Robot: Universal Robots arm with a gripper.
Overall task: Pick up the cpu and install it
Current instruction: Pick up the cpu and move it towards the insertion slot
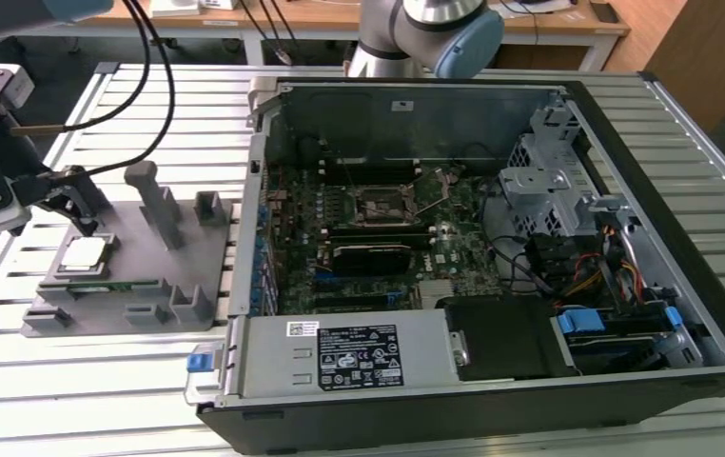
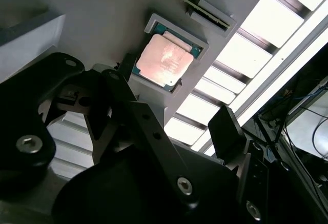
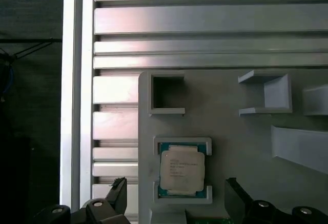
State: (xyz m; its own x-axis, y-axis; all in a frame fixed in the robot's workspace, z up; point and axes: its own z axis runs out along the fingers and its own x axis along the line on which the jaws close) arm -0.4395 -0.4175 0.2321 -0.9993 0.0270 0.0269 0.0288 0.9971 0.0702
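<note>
The cpu (image 1: 84, 252), a small square chip w/ a pale metal top, is lying flat in its recess on the grey holder block (image 1: 146, 286), at the exterior view's left. It is also showing in both wrist views (image 2: 164, 61) (image 3: 182, 169), seated square in the pocket w/ a thin green edge around the lid.

The gripper (image 1: 80, 217) is hovering right over the chip. In the first wrist view the gripper (image 3: 175, 185) is spread wide, one black finger to each side of the cpu, nothing clasped btwn them. No contact w/ the chip is showing.

The holder is sitting on a slatted aluminium table (image 1: 84, 381), just beside an open PC case (image 1: 401, 124). Inside, the motherboard's black socket frame (image 1: 380, 203) is lying well apart from the cpu and appears to be unfilled.

Progress, as a judgement: early. The arm is lining up for the grasp; pick-up not yet done, install not begun.
</note>
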